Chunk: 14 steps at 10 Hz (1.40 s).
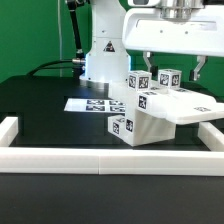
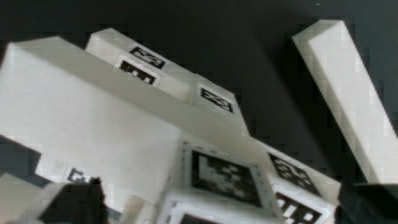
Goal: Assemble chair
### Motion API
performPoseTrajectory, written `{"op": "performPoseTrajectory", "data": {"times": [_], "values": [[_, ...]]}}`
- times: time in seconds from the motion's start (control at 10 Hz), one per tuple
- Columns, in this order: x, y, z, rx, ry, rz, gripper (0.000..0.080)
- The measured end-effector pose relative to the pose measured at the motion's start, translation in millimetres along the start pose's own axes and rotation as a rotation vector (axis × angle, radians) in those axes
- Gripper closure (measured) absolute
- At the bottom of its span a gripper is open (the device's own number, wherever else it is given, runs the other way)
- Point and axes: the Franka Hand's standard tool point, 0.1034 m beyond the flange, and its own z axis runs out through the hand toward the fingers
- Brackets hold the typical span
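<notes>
Black table with low white border wall, green backdrop.

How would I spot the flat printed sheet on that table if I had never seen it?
Start at the robot's white base at the back of the black table. Just in front of it, lying flat, is the marker board, partly hidden by the blocky white chair. Unlike the chair's chunky tagged pieces, it is thin and lies flush on the table.

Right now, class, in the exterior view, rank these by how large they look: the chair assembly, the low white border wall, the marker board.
1. Border wall, nearest the camera, so flattered.
2. Chair assembly.
3. Marker board, partly hidden behind the chair.
</notes>
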Motion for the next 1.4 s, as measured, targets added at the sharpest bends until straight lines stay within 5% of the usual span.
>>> {"op": "performPoseTrajectory", "data": {"times": [1.4], "values": [[-0.1,0.2,0.4,-0.001,0.000,0.000,0.0151]]}}
